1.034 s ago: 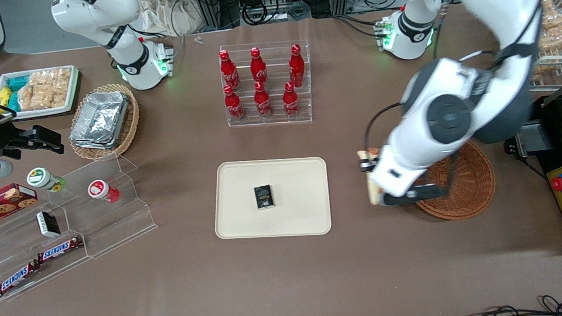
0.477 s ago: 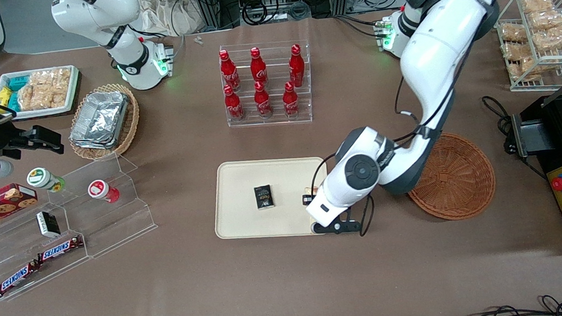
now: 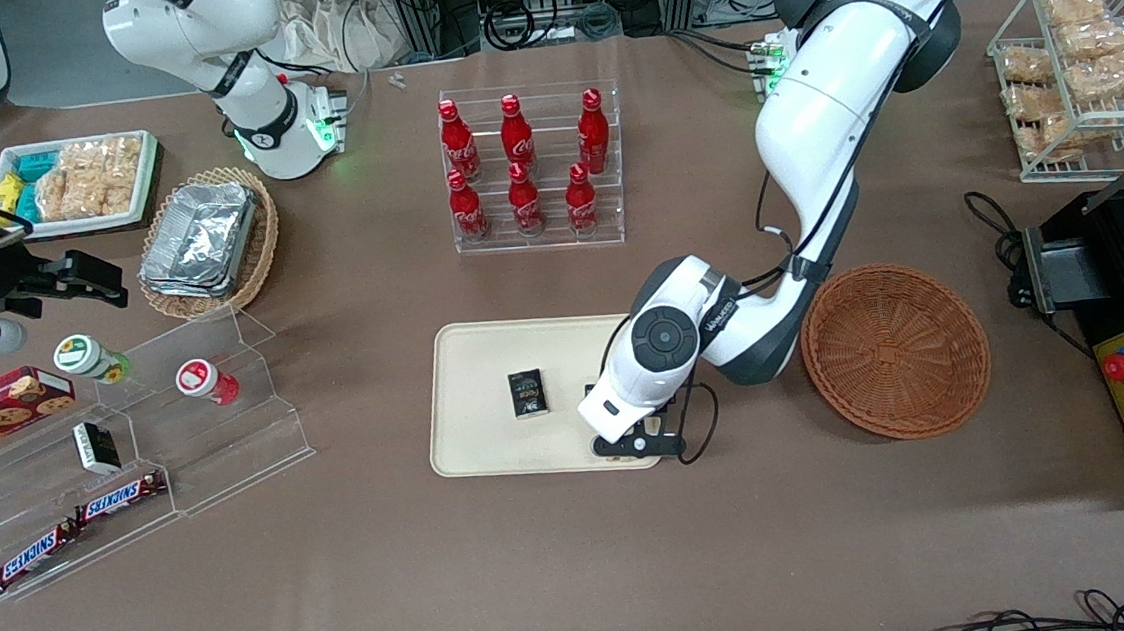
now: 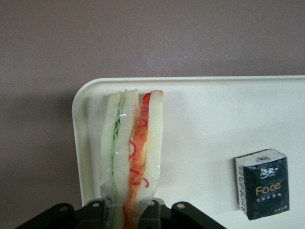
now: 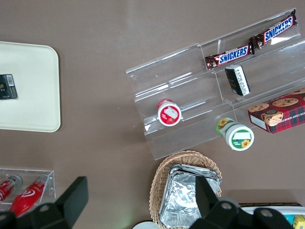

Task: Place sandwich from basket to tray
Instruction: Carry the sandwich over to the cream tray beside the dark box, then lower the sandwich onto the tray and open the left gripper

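Brown tabletop; gripper (image 4: 127,210) clamped on sandwich (image 4: 131,148), directly above tray (image 4: 200,119) corner. Step: placement. Next, likely: lower, then release.

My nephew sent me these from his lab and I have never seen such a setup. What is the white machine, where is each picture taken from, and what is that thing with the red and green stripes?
The white machine is a robot arm with a two-finger gripper. One picture looks down on the table from the front; another comes from a camera on that arm's wrist; the third from a second, parked arm's wrist. The striped thing is a wrapped sandwich, seen edge-on and pinched in the gripper over a corner of the cream tray. A small dark tissue pack lies on the tray. The round brown basket beside the tray holds nothing. Farther from the front camera stands a rack of red bottles; toward the parked arm's end are clear steps with snack bars.
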Tool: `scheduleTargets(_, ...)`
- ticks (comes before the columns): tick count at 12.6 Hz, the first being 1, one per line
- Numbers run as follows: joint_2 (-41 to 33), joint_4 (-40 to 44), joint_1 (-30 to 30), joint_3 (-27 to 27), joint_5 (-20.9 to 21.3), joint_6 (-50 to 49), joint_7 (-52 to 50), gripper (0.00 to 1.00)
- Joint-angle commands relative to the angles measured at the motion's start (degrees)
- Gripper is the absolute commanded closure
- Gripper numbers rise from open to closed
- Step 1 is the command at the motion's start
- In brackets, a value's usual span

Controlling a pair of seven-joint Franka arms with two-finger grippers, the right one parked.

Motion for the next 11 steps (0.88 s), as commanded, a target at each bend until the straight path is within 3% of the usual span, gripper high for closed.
scheduleTargets(1, -0.2, 0.2, -0.8, 0.8, 0.5, -1.7, -4.3, 0.00)
scheduleTargets(4, -3.2, -0.4, -0.5, 0.8, 0.7, -3.5, -5.1, 0.00)
scheduleTargets(7, -9.9, -0.4, 0.6, 0.9, 0.7, -13.9, -4.6, 0.00)
scheduleTargets(9, -15.3, -1.3, 3.7, 0.8, -0.1, -20.7, -4.5, 0.00)
scheduleTargets(11, -22.2, -6.9, 8.0, 0.5, -0.4, -21.4, -4.2, 0.00)
